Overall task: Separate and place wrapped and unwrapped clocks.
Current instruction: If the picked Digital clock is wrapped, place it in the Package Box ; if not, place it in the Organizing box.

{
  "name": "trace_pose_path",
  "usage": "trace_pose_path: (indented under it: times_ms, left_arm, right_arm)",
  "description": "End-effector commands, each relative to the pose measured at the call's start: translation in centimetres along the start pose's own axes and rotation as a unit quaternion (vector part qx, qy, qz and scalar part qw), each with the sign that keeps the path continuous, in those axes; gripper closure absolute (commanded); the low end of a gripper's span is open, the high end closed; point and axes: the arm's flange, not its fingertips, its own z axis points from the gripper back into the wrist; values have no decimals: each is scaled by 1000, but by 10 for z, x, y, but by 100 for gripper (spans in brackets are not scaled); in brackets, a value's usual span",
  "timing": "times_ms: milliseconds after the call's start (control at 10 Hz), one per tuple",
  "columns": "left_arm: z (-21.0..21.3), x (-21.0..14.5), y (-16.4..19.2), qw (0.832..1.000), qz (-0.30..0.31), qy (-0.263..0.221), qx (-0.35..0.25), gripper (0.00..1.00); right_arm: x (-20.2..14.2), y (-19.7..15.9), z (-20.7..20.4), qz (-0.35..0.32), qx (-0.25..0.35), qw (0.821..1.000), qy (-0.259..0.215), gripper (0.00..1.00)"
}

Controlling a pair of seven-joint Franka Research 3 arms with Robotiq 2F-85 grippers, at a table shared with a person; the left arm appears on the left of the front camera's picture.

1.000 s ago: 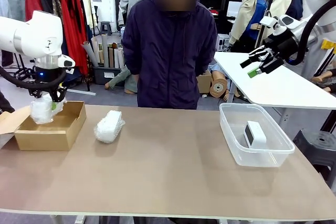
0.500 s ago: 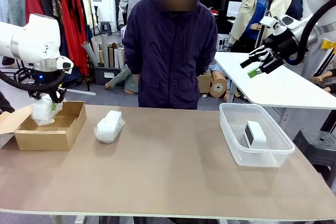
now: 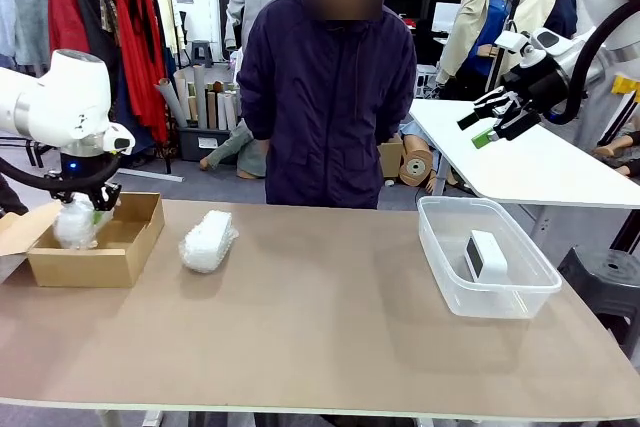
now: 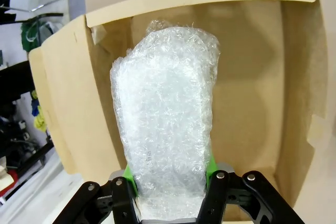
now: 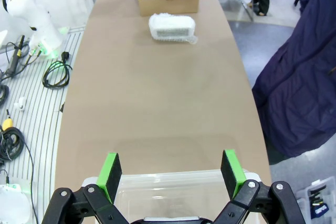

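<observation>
My left gripper is shut on a bubble-wrapped clock and holds it low inside the open cardboard box. In the left wrist view the green pads pinch the wrapped clock at its near end, with the box floor behind it. A second wrapped clock lies on the table to the right of the box. The bare white clock stands in the clear plastic bin. My right gripper hangs open high above the bin, its jaws holding nothing.
A person in a dark jacket stands at the far edge, hands out of sight. A white table stands behind on the right, a clothes rack at the back left. The brown tabletop between box and bin is bare except for the second wrapped clock.
My left arm has gone down and slightly left, sinking the wrapped clock into the box. The right arm, the other wrapped clock and the bin have not moved.
</observation>
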Motion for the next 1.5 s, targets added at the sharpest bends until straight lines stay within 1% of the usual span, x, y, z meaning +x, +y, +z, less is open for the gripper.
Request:
trace_pose_path:
  times_ms: [0,200,400,500,900,1000,1200,1400]
  left_arm:
    - [-12,-1,2,999,26,-3,28,100]
    - [-28,-1,5,1000,20,4,21,100]
    - [-39,0,3,999,15,11,29,100]
    - [-42,-1,2,999,12,15,29,92]
    - [-35,-4,2,999,13,3,32,16]
    - [-32,-4,1,999,13,1,31,0]
    - [-20,-10,0,999,19,-9,36,0]
    - [2,-18,-6,999,11,-24,28,0]
  right_arm:
    - [2,3,0,4,3,1000,8,0]
    - [2,3,0,4,3,1000,8,0]
    - [2,3,0,4,3,1000,8,0]
    - [2,3,0,4,3,1000,8,0]
    - [2,3,0,4,3,1000,8,0]
    - [2,3,0,4,3,1000,8,0]
    - [2,3,0,4,3,1000,8,0]
    - [2,3,0,4,3,1000,8,0]
